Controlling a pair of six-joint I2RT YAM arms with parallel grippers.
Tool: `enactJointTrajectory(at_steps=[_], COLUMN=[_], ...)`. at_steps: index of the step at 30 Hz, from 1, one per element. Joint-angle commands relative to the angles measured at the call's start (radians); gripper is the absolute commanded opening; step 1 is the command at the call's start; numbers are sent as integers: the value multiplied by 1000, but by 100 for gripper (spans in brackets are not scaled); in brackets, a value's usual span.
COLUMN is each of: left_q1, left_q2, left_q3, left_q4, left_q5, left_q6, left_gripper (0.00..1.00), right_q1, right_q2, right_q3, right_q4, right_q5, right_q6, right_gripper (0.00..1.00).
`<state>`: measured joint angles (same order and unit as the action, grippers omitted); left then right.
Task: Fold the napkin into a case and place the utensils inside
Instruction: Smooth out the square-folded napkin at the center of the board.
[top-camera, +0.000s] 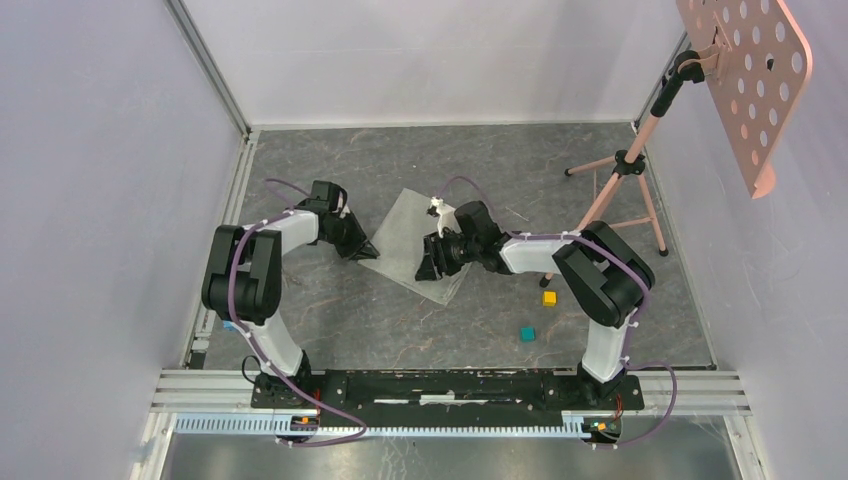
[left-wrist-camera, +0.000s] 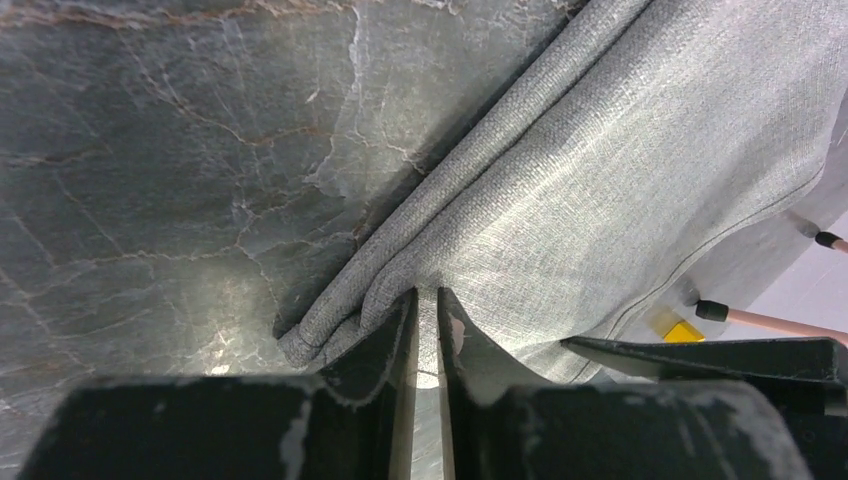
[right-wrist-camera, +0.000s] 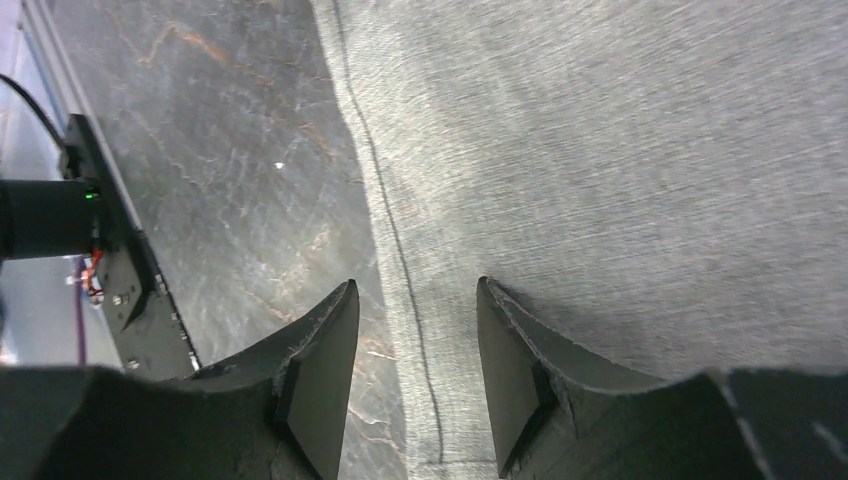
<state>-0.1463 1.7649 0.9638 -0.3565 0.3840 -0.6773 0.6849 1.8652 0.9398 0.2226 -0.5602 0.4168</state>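
Folding step: the napkin (top-camera: 405, 232) lies mid-counter. The left gripper (left-wrist-camera: 427, 293) has jaws nearly closed at its doubled edge, grip unclear; the right gripper (right-wrist-camera: 417, 290) has jaws open astride the hem, empty. Next, both probably need firm pinches

Bare counter (top-camera: 330, 310) is lying open at seven o'clock of the napkin (top-camera: 405, 225). A tripod stand (top-camera: 624, 162) is blocking three o'clock; a yellow cube (top-camera: 549, 298) and a teal cube (top-camera: 527, 333) are sitting around four. The left hand (top-camera: 364, 250) and right hand (top-camera: 432, 268) are crowding its nine and five o'clock edges.
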Motion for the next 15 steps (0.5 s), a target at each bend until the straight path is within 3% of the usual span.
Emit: enactJointTrajectory(at_steps=[1,7,15], left_q1=[-3,-2,4], left_q2=[-78,-110,3], left_q3=[7,26,-1], left_q4=[-15,-27,-45], left_q5=[-18,-25,-119], left_q6=[27,14,4], left_gripper=[21,27,25], right_q1=[3,33,42], right_q2=[-75,-88,-115], right_q3=[25,60,-109], right_q4=[-29,11,62], right_q5=[79,31,66], right_q6=[-72,-26,-4], right_gripper=[52,52,46])
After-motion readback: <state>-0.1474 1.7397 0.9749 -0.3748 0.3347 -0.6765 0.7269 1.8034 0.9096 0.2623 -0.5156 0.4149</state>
